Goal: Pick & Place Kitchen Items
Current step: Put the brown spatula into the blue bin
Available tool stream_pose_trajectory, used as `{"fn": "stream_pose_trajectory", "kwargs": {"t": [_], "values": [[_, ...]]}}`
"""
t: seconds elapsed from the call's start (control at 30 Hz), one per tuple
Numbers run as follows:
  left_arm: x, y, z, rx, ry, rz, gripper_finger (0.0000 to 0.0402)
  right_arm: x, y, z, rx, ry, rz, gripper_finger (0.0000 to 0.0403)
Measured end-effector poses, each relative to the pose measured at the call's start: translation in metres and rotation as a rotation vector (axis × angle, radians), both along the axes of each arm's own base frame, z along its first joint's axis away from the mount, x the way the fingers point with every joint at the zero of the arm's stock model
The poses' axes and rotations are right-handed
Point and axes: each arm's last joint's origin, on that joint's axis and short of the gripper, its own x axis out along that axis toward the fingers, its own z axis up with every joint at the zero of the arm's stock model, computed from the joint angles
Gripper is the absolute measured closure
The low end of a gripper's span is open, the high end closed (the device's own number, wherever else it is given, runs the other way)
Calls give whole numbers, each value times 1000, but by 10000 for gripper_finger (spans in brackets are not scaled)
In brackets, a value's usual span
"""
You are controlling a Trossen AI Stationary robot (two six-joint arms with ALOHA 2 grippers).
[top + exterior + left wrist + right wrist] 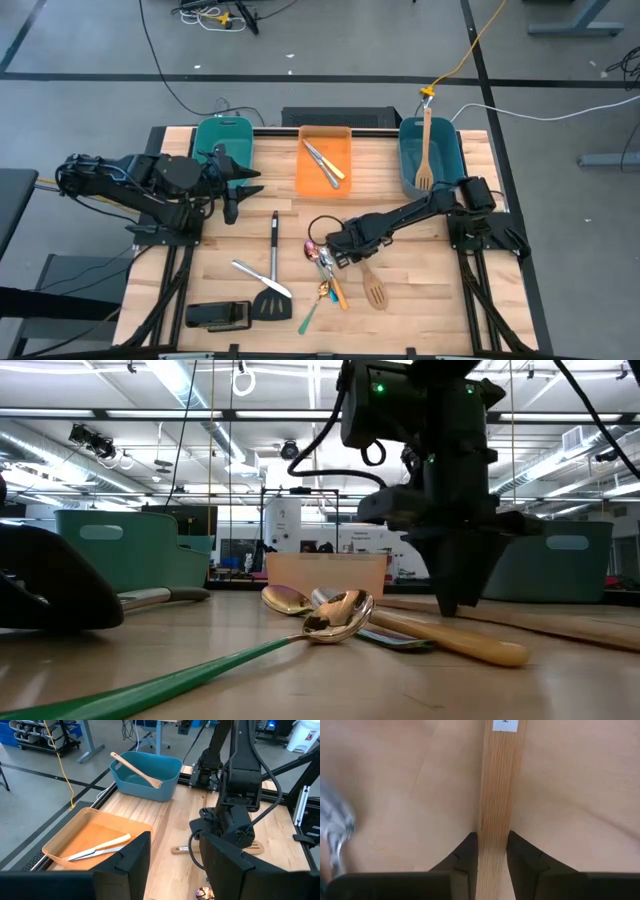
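A slotted light-wood spatula (pixel 375 290) lies flat on the table, right of centre. My right gripper (pixel 347 250) points down over the spatula's handle and is shut on it; the low view shows its fingers (pixel 455 595) coming down to the table. Beside it lie shiny spoons (pixel 318 255), an orange-handled spoon (pixel 338 292) and a green-handled spoon (pixel 308 316). A black spatula (pixel 272 285) and a silver knife (pixel 252 272) lie further left. My left gripper (pixel 232 195) hangs open above the table's left side, holding nothing. My right gripper pinches the wooden spatula's handle (pixel 495 820) between its two fingers (pixel 466 854), one on each long edge. The fingers come from above, pointing down, and lie across the handle. The spatula rests flat on the table.
Along the far edge stand a teal bin (pixel 222 140), an orange bin (pixel 325 175) holding two utensils, and a second teal bin (pixel 432 165) with a wooden spatula leaning in it. A flat black block (pixel 218 316) sits at the near left.
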Motion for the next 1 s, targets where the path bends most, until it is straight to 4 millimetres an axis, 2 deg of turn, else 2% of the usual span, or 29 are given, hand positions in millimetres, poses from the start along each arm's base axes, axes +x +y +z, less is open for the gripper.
{"fn": "stream_pose_trajectory", "kwargs": {"t": [0.17, 0.5, 0.73, 1.0], "values": [[0, 0, 0, 0, 0, 1, 225, 8, 3, 26, -25, -28, 36, 317], [0, 0, 0, 0, 1, 0, 225, 20, 3, 55, -85, -79, 77, 317], [0, 0, 0, 0, 0, 0, 225, 20, 2, 74, -138, -59, 102, 317], [0, 0, 0, 0, 0, 0, 225, 20, 2, 111, -252, -75, 134, 317]]}}
